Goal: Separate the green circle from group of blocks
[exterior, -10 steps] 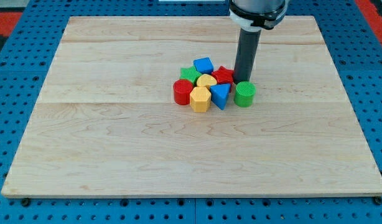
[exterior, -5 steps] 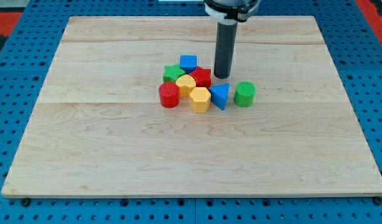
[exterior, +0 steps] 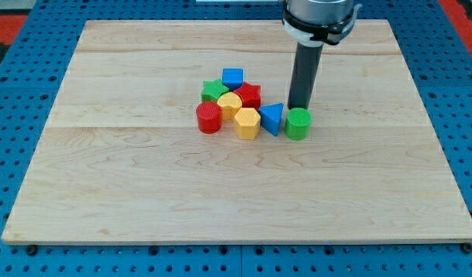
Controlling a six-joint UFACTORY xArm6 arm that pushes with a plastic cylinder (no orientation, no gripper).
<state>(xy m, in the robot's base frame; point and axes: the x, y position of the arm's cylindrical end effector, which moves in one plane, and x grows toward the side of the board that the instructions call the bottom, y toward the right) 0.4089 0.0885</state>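
Standing upright on the wooden surface [exterior: 128, 192], the dark rod comes down from the view's top and ends with my tip [exterior: 299, 107] just above the green circle [exterior: 298, 123], on that block's far side toward the view's top. Tip and block look as if they touch, though I cannot tell for certain from this angle. No gripper is fitted to this arm, so nothing is grasped or released; the rod only rests its end at surface height.

Just to the view's left of my tip, and slightly lower, lies the blue triangle [exterior: 271, 118], very near the green circle with only a thin gap between them. Further left of my tip sits the yellow hexagon-like block [exterior: 247, 123], touching the blue triangle. A yellow heart-shaped block [exterior: 229, 105] lies beyond it, and a red cylinder [exterior: 208, 118] marks the group's left end. Behind these, toward the view's top, a red star-like block [exterior: 249, 95], a green star-like block [exterior: 214, 91] and a blue block [exterior: 233, 77] crowd together, all to the left of my tip.

The green circle is the rightmost block, at the group's right edge.
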